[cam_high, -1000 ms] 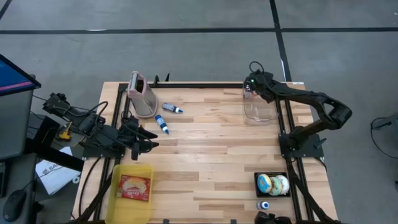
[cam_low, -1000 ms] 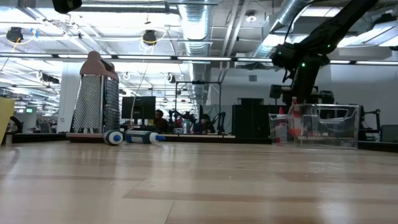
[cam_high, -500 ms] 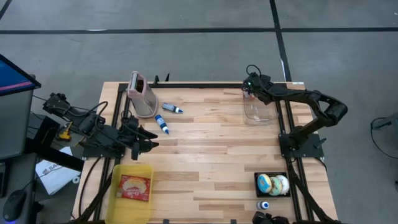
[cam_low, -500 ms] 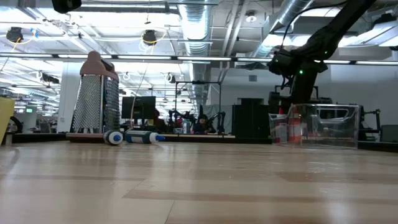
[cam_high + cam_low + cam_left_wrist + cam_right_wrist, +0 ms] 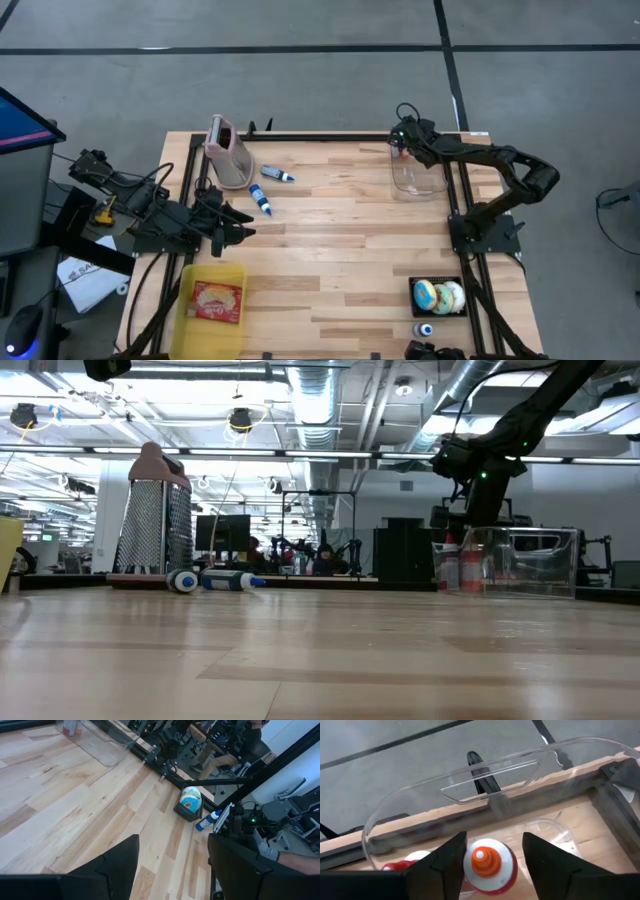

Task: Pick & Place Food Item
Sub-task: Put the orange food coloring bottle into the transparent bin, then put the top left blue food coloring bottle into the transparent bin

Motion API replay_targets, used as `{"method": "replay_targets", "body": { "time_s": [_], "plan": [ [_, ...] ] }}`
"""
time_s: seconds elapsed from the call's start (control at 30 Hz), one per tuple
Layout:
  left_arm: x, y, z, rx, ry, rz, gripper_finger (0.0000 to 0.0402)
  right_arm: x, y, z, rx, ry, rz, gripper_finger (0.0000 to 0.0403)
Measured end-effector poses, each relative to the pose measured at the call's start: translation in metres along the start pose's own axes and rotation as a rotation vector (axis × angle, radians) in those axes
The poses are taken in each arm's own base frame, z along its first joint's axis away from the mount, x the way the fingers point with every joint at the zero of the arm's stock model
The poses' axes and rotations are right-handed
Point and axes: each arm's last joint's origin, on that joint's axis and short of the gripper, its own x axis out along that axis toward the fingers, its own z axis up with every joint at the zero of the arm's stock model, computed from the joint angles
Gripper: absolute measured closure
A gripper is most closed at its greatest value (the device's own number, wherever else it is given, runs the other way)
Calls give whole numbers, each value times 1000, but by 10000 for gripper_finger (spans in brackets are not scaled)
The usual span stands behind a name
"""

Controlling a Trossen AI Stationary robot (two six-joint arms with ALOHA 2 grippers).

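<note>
At the table's far right stands a clear plastic bin. Inside it, a red squeeze bottle with an orange tip stands upright beside another red-capped bottle. My right gripper reaches down into the bin. It is open, one finger on either side of the red bottle's top, with a narrow gap showing. In the low view both bottles stand on the bin's floor under that gripper. My left gripper waits open at the left, over bare wood.
A metal grater and two blue-capped tubes lie at the far left. A yellow tray with a packet sits near left. A black tray of round pastries and a small bottle sit near right.
My right gripper has sunk a little into the clear bin, and the red bottle under it has come down with it onto the bin's floor. For the last half second that arm has kept still.
</note>
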Motion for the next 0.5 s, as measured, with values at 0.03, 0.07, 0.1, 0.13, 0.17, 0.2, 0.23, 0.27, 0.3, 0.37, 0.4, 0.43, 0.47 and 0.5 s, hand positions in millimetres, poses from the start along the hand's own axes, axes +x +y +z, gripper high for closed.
{"method": "replay_targets", "body": {
  "time_s": [0.03, 0.07, 0.1, 0.13, 0.17, 0.2, 0.23, 0.27, 0.3, 0.37, 0.4, 0.43, 0.47, 0.5],
  "plan": [
    [0, 0, 0, -5, 0, 0, 169, 0, 0, 0, -1, 0, 0, 217],
    [0, 0, 0, -10, 0, 0, 169, 0, 0, 0, -3, 0, 0, 216],
    [0, 0, 0, -10, 0, 0, 169, 0, 0, 0, -2, -1, 1, 214],
    [0, 0, 0, -11, 0, 0, 169, -1, 0, 1, 0, -3, 4, 213],
    [0, 0, 0, -13, 0, 0, 169, -3, 0, 2, 4, -8, 8, 212],
    [0, 0, 0, -14, 0, 0, 169, -5, 0, 4, 7, -16, 11, 211],
    [0, 0, 0, -14, 0, 0, 169, -7, 0, 5, 8, -27, 14, 211],
    [0, 0, 0, -14, 1, 0, 169, -10, -1, 6, 5, -42, 13, 211],
    [0, 0, 0, -14, 1, 0, 169, -13, -1, 8, 1, -57, 11, 211],
    [0, 0, 0, -13, 1, 0, 169, -19, -2, 11, -6, -82, 10, 211],
    [0, 0, 0, -13, 1, 0, 169, -22, -3, 13, -9, -89, 11, 211],
    [0, 0, 0, -12, 1, 0, 169, -25, -5, 14, -10, -92, 13, 211],
    [0, 0, 0, -9, 1, 0, 169, -28, -6, 16, -12, -95, 15, 211],
    [0, 0, 0, -8, 1, 0, 169, -31, -6, 17, -16, -99, 22, 211]
  ]
}}
